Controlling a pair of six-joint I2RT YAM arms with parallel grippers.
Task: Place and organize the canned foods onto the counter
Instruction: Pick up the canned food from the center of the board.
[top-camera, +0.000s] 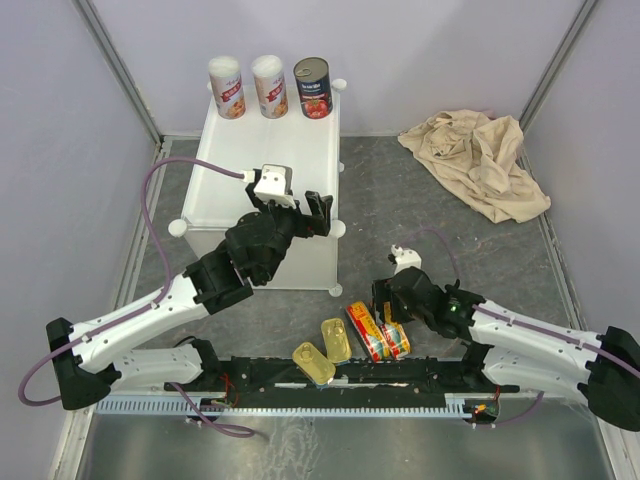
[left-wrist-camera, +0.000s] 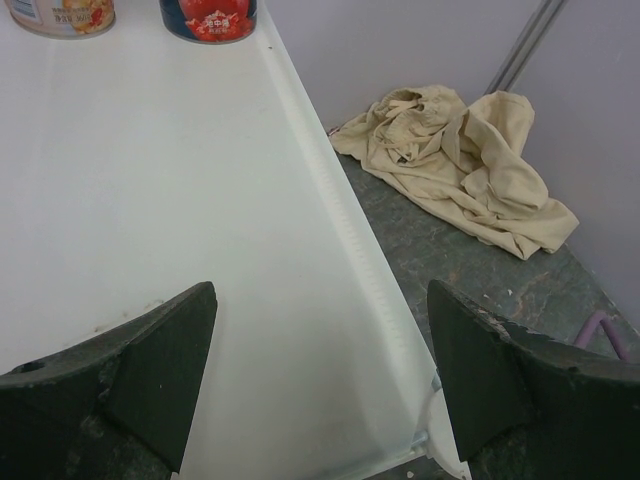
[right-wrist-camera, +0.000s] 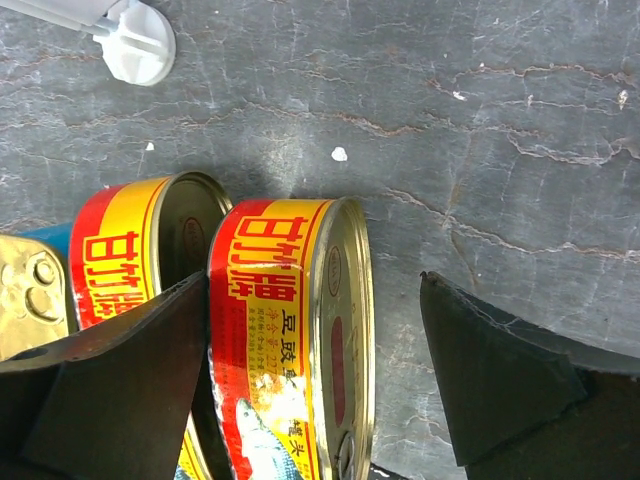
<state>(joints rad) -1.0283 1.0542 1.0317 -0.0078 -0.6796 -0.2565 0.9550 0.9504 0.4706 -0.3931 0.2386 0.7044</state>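
Overhead and wrist views of the two-arm station. The white counter stands on the grey table surface at the far left. Along the far edge of its top stand three of the canned foods in a row: two white-and-red cylinders and, just to their right, the dark cylinder with a red label, all upright. The left gripper hovers over the near right part of the counter top with its jaws spread wide and nothing between them. Its wrist view shows only bare white panel between the fingers, with the dark cylinder at the top edge. The other four tins lie on the table surface near the arm bases: two red-yellow oblong tins side by side and, to their left, two gold rectangular tins. The right gripper is lowered over the red-yellow pair, jaws wide apart — not clamped. In its wrist view the fingers straddle one red-yellow tin resting on its edge; whether the left pad touches it cannot be told. The second red-yellow tin and a gold tin lie beyond. A round knob of the counter shows at upper left. The beige cloth lies crumpled at the far right — well apart from the tins.
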